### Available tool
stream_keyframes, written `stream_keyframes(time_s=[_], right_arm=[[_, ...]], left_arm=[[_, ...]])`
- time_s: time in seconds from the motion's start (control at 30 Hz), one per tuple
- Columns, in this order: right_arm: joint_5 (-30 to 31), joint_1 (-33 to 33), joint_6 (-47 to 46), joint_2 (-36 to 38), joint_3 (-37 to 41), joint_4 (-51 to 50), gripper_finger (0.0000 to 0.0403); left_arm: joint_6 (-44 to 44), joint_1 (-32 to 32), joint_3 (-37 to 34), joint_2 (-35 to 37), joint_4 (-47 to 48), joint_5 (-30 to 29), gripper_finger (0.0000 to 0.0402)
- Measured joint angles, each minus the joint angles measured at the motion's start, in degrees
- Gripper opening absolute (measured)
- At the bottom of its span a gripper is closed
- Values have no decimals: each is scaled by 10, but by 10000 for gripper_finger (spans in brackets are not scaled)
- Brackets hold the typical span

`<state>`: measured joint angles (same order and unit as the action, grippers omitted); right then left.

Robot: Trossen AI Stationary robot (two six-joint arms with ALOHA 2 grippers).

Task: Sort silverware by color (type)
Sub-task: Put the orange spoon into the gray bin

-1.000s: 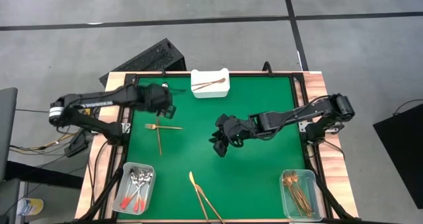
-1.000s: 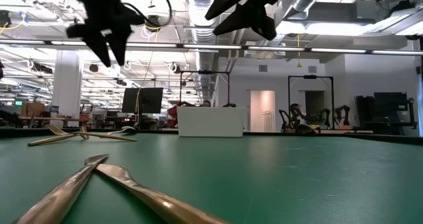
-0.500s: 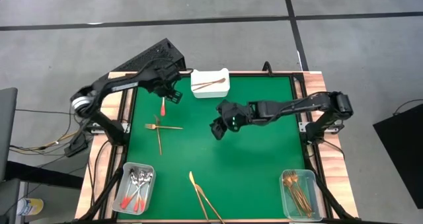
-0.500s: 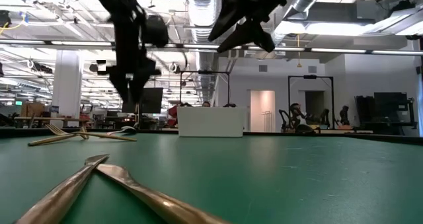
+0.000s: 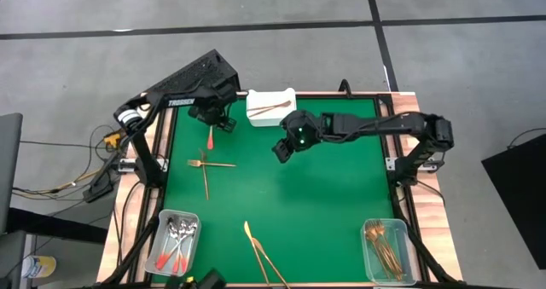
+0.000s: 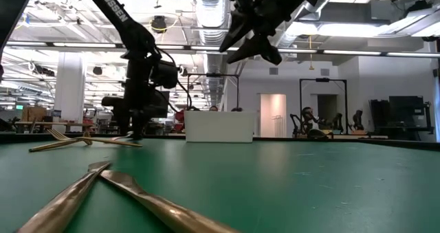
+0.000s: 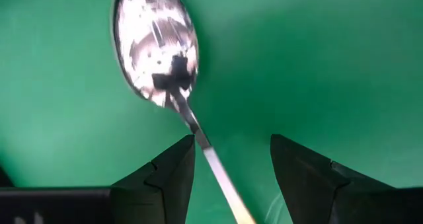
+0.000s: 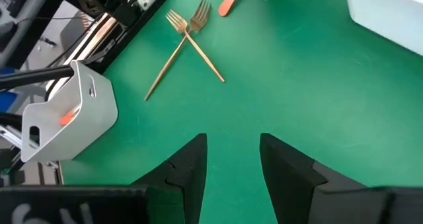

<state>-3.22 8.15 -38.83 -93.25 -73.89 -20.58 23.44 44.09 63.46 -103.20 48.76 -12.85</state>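
Observation:
A spoon with a silver bowl [image 7: 155, 49] and a red handle [image 5: 210, 140] lies flat on the green mat at the far left. My left gripper [image 7: 231, 145] is low over it, open and pointing down. Its fingers stand on either side of the spoon's thin neck [image 7: 198, 135], which runs close by one fingertip. From the low view, my left gripper [image 6: 134, 123] reaches down to the mat. My right gripper [image 5: 286, 144] hangs open high above the middle of the mat with nothing between its fingers [image 8: 231, 151]. Two gold forks [image 5: 205, 165] lie crossed on the mat.
A white tray [image 5: 271, 107] with a copper piece stands at the far edge. A clear bin [image 5: 175, 238] with red-handled spoons sits near left. Another bin [image 5: 386, 248] with gold pieces sits near right. Two gold knives [image 5: 260, 253] lie at the near edge.
My left arm has swung from the table's left edge toward the far edge. Its gripper has come down onto the spot over the red-handled spoon and tipped more steeply downward. My right gripper has drifted toward the far edge, staying high. The spoon has not moved.

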Motion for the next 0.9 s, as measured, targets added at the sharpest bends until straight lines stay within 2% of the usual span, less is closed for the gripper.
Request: stream_keyframes(time_s=[0.1,0.17,0.4,0.47,0.6,0.73,0.9], right_arm=[[-15,15,3,0,0,0,164],[-28,25,4,0,0,0,164],[-62,46,5,2,0,-1,164],[-64,45,10,7,0,-1,164],[-64,39,12,26,1,-18,164],[-56,25,14,54,0,-28,164],[-7,-2,14,84,0,-36,164]], left_arm=[[0,14,0,0,-20,14,177],[-1,27,0,0,-29,26,158],[-68,66,0,0,-50,31,19],[-78,76,0,1,-49,47,11],[-71,80,-1,32,-25,125,8],[-53,52,0,124,-26,142,1],[-13,13,0,252,-26,136,0]])
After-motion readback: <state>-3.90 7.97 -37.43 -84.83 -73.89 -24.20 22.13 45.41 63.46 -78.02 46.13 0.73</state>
